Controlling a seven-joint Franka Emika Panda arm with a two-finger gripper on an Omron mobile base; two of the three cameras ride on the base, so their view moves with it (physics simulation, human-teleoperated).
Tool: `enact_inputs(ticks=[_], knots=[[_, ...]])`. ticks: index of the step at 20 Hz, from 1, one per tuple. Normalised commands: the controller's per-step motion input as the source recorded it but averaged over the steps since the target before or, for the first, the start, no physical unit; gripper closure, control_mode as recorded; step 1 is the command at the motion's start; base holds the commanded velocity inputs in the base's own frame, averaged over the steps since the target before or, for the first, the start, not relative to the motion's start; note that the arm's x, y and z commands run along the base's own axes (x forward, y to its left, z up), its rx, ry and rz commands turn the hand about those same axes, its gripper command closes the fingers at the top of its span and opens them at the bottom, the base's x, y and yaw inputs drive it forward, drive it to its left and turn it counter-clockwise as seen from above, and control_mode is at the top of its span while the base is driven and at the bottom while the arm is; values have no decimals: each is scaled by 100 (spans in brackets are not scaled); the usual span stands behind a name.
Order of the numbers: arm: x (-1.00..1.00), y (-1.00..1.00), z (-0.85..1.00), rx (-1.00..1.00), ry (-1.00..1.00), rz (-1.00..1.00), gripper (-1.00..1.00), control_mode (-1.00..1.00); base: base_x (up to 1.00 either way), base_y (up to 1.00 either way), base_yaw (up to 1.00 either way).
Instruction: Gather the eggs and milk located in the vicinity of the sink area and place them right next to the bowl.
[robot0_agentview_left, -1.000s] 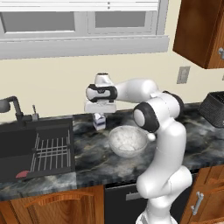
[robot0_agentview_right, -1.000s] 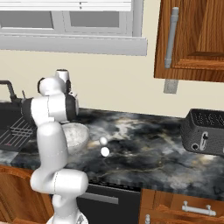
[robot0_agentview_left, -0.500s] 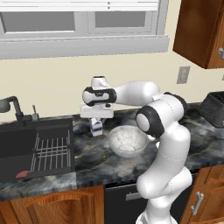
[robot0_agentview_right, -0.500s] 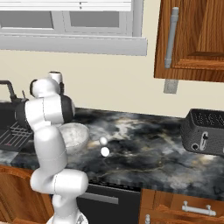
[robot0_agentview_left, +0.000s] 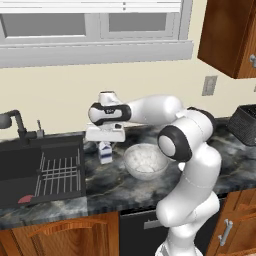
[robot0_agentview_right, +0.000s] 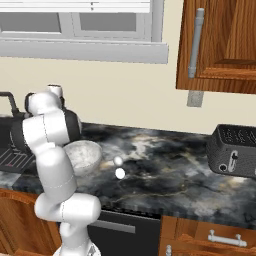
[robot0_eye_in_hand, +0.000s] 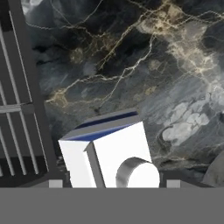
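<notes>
Two eggs (robot0_agentview_right: 118, 161) already sit on the desk (robot0_agentview_right: 165, 170) just right of the bowl (robot0_agentview_right: 84, 155), so that part looks done. Milk (robot0_agentview_left: 104, 152) left to move: carton hangs in my gripper over the desk btwn sink (robot0_agentview_left: 40, 167) and bowl, near the sink edge. My tool (robot0_agentview_left: 105, 141) hangs directly over its gabled top, fingers closed either side, pinching it. Remaining, I judge: carry carton beside the bowl w/ the eggs, set it down, let go.

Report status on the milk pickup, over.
Gripper closed on the milk. Milk held above counter between sink and bowl. Eggs already by bowl. Nothing obstructing.
</notes>
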Motion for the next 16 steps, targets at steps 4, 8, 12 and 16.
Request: enact_inputs(ticks=[4,8,12,16], knots=[[-26,18,0,-1,4,-8,100,-100,0,0,0],[-20,10,0,-9,3,-6,100,-100,0,0,0],[-8,0,0,-13,9,-2,100,-100,0,0,0],[0,0,0,-15,11,0,100,-100,0,0,0]])
